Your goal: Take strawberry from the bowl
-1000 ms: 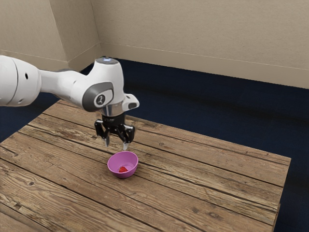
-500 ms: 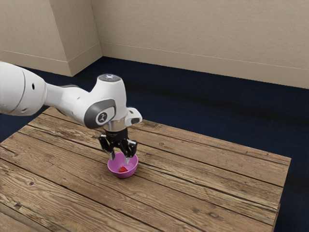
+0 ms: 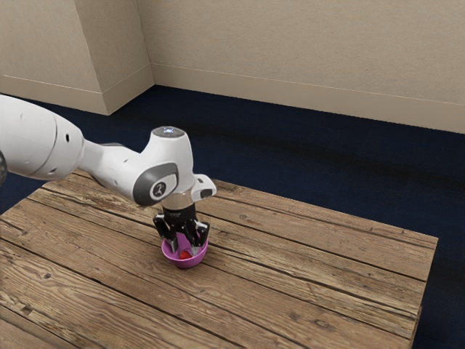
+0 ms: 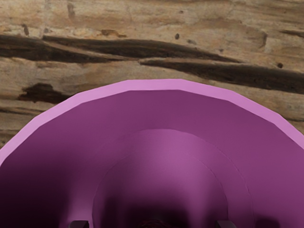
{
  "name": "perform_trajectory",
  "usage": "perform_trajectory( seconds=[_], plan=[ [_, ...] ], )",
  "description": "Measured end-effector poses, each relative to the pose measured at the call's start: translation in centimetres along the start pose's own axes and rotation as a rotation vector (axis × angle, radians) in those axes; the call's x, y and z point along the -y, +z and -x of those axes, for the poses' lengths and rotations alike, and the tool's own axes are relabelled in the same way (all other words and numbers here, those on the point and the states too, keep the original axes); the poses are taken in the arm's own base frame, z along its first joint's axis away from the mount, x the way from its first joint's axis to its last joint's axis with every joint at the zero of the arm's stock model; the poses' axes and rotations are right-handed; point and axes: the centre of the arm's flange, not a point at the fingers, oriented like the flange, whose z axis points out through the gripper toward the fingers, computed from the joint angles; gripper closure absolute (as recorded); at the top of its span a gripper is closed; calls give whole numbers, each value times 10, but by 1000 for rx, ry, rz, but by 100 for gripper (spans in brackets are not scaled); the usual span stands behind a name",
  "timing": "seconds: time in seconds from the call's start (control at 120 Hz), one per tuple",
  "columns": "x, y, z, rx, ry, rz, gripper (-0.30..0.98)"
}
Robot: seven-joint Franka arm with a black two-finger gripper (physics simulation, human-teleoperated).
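Black fingers stand wide apart on the gripper [image 3: 184,249], which has hold of nothing. It is lower than before, with its tips now down inside the pink bowl [image 3: 187,262]. The red strawberry [image 3: 184,255] sits in the bowl, between the tips, partly hidden. I can't tell which way it points or its long side. Bowl and wooden table [image 3: 305,283] haven't moved.
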Motion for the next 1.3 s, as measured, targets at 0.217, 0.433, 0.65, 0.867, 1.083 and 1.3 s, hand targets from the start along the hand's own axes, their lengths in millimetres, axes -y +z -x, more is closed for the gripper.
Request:
perform_trajectory(
  seconds=[0.217, 0.433, 0.65, 0.867, 1.083, 1.3],
  plan=[
    [-1, 4, 0, -3, -1, 5, 41],
    [-1, 7, 1, -26, -10, 25, 42],
    [6, 14, 9, -38, -34, 43, 43],
    [8, 12, 6, -66, -42, 54, 52],
    [7, 6, 4, -86, -50, 54, 57],
    [5, -34, 4, -154, -56, 62, 60]
  ],
)
